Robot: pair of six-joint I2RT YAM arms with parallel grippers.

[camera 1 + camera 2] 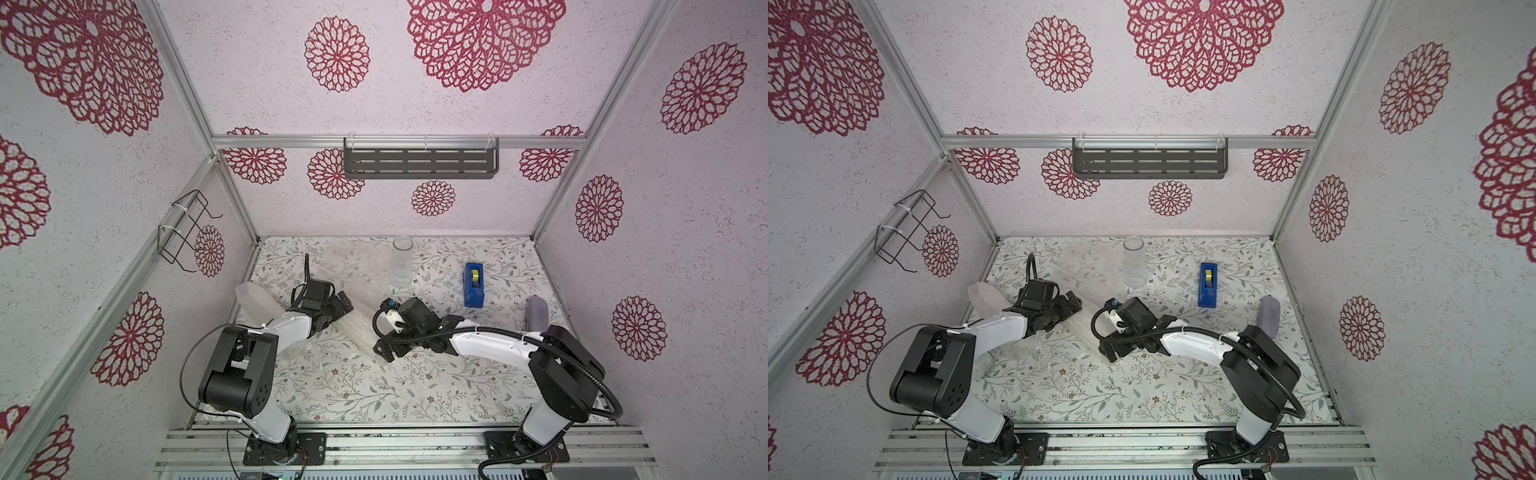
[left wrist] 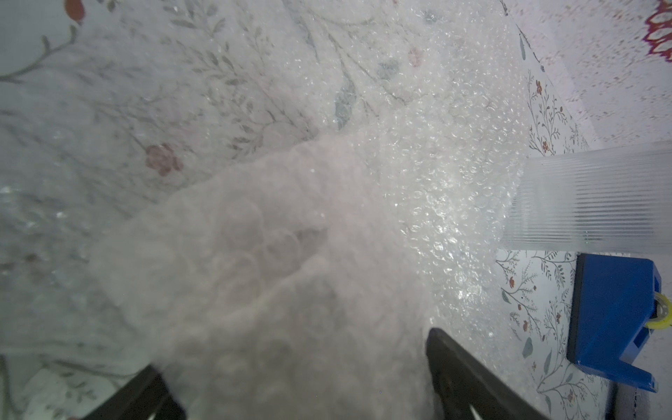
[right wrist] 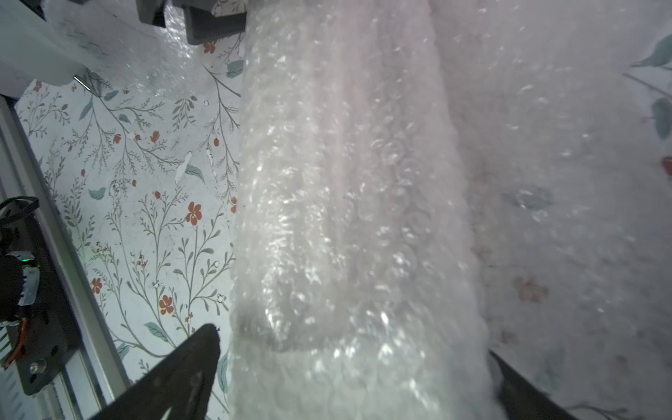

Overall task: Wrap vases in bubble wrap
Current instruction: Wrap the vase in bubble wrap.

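The bubble wrap roll (image 1: 356, 330) lies flat on the table (image 1: 353, 395), on the left-arm side of the blue tape dispenser (image 1: 473, 286) and a bit nearer to the arm bases than it. I can see a long shape inside the roll, but it is too dim to name. My right gripper (image 3: 354, 345) is open. Its jaws stand wide, one on each side of the roll, and a thin strip of table shows beside one finger (image 3: 189, 367). My left gripper (image 2: 294, 349) is open wide too, with the other end of the roll between its jaws. That view is blurry, so I cannot tell if the fingers (image 2: 458, 367) touch the wrap. A clear glass vase (image 1: 401, 262) stands upright near the tape dispenser, on its left-arm side and a little further back. A flat bubble wrap sheet (image 1: 353, 266) lies just past that vase. Far from the tape dispenser, by the side wall behind my left arm, is a wrapped bundle (image 1: 254, 301). On the right-arm side of the tape dispenser is a greyish bundle (image 1: 538, 313).
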